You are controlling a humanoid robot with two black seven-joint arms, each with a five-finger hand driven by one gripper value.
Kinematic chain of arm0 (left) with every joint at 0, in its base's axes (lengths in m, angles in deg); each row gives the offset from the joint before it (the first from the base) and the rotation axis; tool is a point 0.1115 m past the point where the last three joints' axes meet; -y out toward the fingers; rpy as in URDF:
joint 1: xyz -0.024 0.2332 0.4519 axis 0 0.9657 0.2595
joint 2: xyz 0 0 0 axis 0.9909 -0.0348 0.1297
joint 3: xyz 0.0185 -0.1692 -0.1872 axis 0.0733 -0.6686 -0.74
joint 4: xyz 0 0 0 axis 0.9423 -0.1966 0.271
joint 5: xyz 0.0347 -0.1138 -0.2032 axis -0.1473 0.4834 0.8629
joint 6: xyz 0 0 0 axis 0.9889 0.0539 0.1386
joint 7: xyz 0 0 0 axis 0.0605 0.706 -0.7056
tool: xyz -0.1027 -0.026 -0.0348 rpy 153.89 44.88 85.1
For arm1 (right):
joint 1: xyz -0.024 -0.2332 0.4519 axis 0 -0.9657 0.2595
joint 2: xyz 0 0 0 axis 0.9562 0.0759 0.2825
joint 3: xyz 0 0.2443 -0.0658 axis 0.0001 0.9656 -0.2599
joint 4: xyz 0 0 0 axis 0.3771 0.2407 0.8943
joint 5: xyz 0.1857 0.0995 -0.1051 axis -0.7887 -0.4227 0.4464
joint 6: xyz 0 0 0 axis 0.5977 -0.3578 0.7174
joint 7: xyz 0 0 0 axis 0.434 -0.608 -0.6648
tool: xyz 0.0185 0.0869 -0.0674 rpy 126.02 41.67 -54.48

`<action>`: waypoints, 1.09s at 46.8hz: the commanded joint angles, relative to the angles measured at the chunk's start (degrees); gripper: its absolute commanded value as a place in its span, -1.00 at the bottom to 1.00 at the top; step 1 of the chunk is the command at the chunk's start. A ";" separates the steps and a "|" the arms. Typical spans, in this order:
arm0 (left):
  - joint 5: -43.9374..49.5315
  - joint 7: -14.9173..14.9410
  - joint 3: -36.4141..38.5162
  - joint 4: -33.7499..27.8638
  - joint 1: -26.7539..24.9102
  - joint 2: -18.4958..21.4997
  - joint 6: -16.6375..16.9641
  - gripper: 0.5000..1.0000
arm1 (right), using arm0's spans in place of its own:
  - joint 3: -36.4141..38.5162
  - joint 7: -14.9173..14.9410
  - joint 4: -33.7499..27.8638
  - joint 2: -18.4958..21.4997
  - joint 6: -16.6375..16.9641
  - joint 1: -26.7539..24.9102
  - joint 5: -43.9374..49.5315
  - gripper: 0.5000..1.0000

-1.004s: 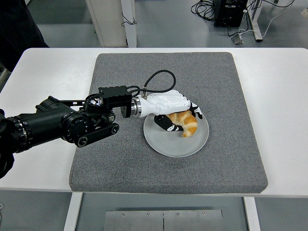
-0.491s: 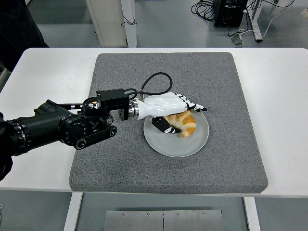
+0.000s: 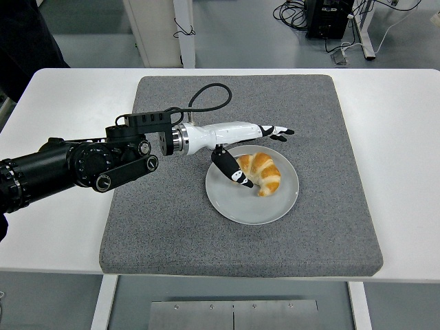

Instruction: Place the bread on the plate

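Seen from the head camera: a white robot left hand (image 3: 237,137) on a black arm (image 3: 62,165), reaching in from the left over a square grey felt mat (image 3: 165,220) on a white table (image 3: 405,137). Fingers (image 3: 275,130) stretched out flat and spread, holding nothing. Thumb (image 3: 228,167) pointing down, its tip just beside a golden-brown curved bread roll (image 3: 261,172), maybe touching it, hard to tell. Bread lying just below the open hand, on a round pale grey plate (image 3: 247,206), a bit toward the far side of the plate. Plate sitting on the mat, under and in front of the fingers. A black cable (image 3: 206,93) looping up behind the wrist. Right hand not in the picture.
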State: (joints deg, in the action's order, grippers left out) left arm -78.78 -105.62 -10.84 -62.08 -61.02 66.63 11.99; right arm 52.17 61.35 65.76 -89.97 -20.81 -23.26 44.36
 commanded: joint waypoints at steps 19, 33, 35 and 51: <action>17.88 -1.10 -14.81 -0.06 4.05 3.63 -3.24 0.88 | 0.07 0.00 0.00 0.00 0.02 0.00 0.01 1.00; 24.12 -1.10 -24.30 0.03 9.67 3.72 -3.15 0.88 | 0.07 0.00 0.00 0.00 0.02 0.00 0.01 1.00; 24.74 -1.19 -25.79 0.03 10.90 3.46 -2.71 0.88 | 0.07 0.00 0.00 0.00 0.02 0.00 0.01 1.00; 33.00 -1.01 -31.16 0.73 15.13 1.52 -0.42 0.88 | -0.02 0.00 0.00 0.00 -0.06 0.00 0.01 1.00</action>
State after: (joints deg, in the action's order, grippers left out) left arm -47.68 -106.65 -41.98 -61.66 -46.04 68.21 11.13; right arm 52.17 61.35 65.76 -89.97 -20.79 -23.25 44.36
